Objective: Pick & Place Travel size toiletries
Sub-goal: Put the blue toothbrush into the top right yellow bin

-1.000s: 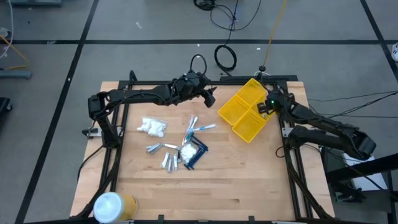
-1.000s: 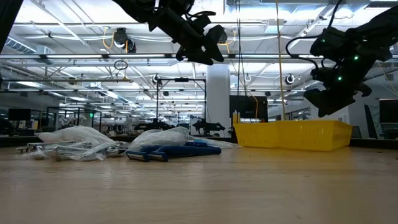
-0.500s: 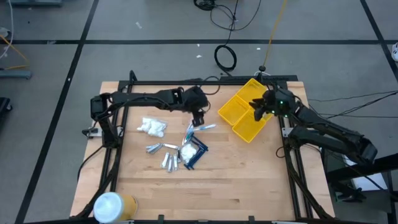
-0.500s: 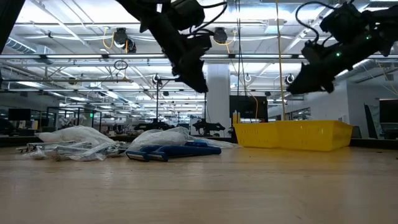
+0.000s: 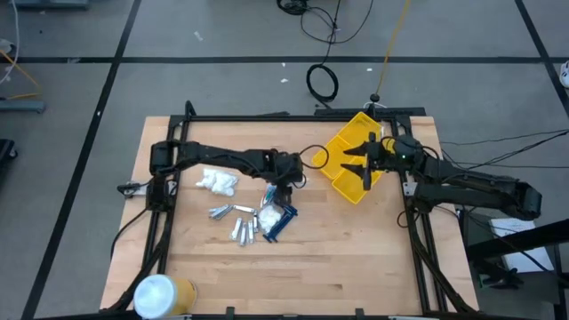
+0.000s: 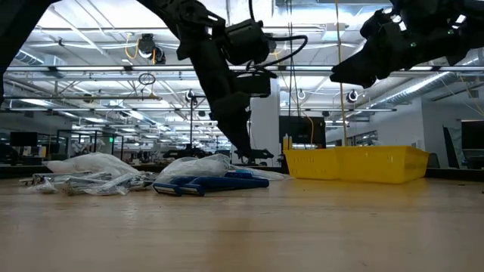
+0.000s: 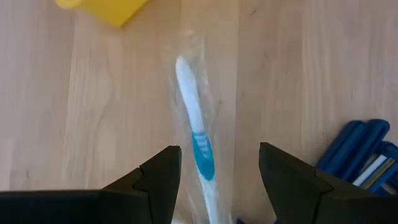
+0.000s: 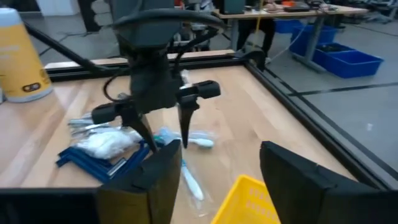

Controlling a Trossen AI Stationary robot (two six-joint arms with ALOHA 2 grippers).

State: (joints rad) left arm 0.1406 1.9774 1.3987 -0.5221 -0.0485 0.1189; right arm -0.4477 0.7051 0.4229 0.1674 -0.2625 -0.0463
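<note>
The left pincer [image 7: 214, 180] hangs open over a wrapped toothbrush [image 7: 196, 140] on the bench [image 7: 81, 106], beside the blue razors [image 7: 357, 152]. Light, stiff, slippery film: grip mid-handle. The right pincer [image 8: 211, 177], open, waits over the yellow bin [image 5: 356, 160].

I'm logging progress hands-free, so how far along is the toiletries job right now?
Nothing looks placed yet: no toiletry shows in the yellow bin. In hand: the left gripper, open, is low over the wrapped toothbrush, not gripping it. Left: the whole pile, including the blue razors, silvery tubes and white packets. The right gripper is open above the bin.
</note>
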